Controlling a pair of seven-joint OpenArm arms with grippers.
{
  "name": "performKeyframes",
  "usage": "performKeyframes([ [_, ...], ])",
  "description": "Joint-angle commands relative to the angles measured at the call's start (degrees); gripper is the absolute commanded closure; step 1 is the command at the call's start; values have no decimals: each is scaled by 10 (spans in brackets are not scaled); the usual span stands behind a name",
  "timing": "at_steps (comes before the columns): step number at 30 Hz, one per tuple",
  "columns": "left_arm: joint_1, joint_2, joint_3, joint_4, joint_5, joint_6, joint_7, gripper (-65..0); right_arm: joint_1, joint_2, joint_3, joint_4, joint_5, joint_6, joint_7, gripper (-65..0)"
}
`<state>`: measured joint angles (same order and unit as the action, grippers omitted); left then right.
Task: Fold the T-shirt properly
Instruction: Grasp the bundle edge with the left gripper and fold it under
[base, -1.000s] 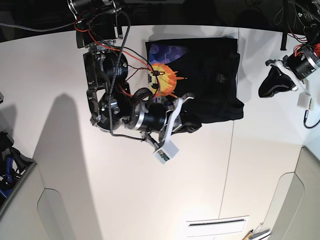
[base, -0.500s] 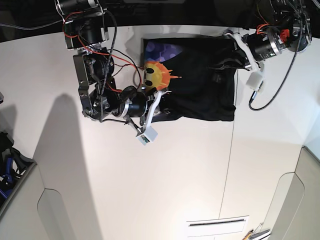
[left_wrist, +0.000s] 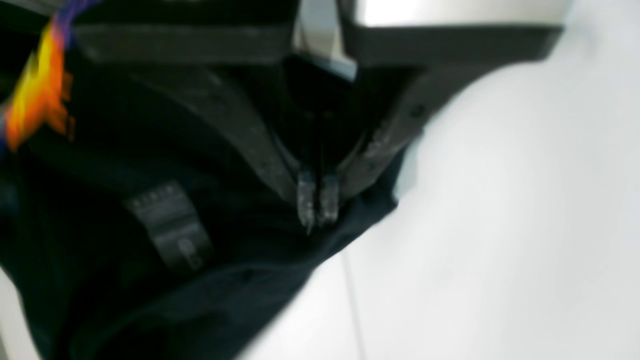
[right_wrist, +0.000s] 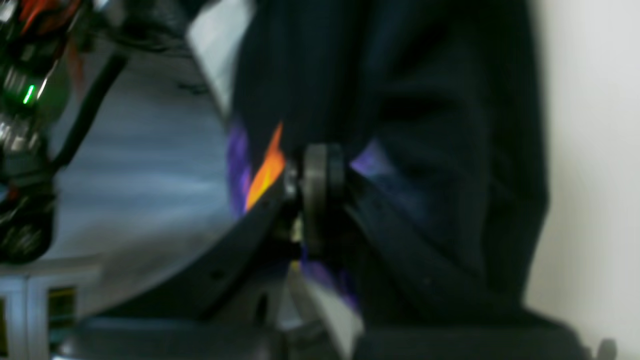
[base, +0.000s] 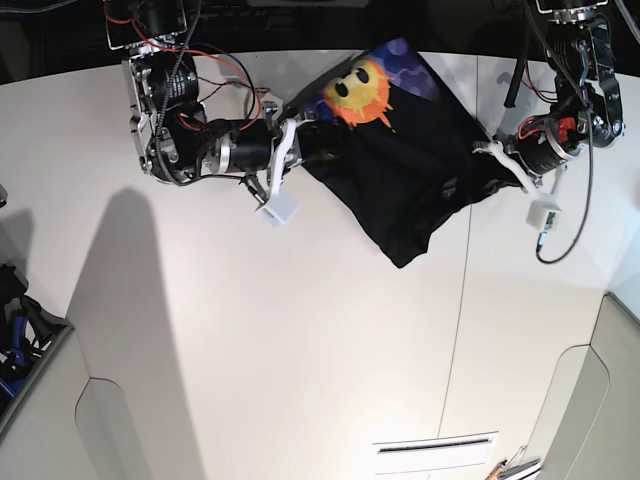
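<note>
The black T-shirt (base: 410, 175) hangs stretched between my two grippers above the white table (base: 300, 350), its orange sun print (base: 362, 88) facing up at the far edge and a corner drooping toward the near side. My right gripper (base: 305, 138) is shut on the shirt's edge on the left side of the base view; the right wrist view shows the right gripper (right_wrist: 315, 195) clamped on black and purple cloth (right_wrist: 425, 150). My left gripper (base: 484, 160) is shut on the opposite edge. In the left wrist view the left gripper (left_wrist: 316, 202) pinches the T-shirt (left_wrist: 150, 200) beside a grey label (left_wrist: 170, 225).
A seam (base: 462, 310) runs down the table on the right. A slotted vent (base: 435, 450) sits near the front edge. A dark bin (base: 15, 335) with blue items stands off the table's left side. Cables (base: 565, 230) dangle from the left arm.
Both grippers have lifted the shirt off the table. The right gripper moved toward the far edge, the left gripper moved nearer, and the sun print swung up and right.
</note>
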<state>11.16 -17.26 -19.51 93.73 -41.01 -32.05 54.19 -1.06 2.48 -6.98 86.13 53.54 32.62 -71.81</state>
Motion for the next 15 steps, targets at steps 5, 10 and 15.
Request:
performKeyframes([
  [5, -77, -9, -3, 9, -16, -3, -25, -6, -1, -20, 0, 67, 14, 5, 7, 0],
  [10, -110, -44, -9, 18, -16, 0, -16, -6, 28, -44, 4, 128, -15, 7, 62, 0],
  [15, -110, -87, -54, 30, -16, 21, -10, -6, 62, -111, -24, 139, -23, 7, 71, 0],
])
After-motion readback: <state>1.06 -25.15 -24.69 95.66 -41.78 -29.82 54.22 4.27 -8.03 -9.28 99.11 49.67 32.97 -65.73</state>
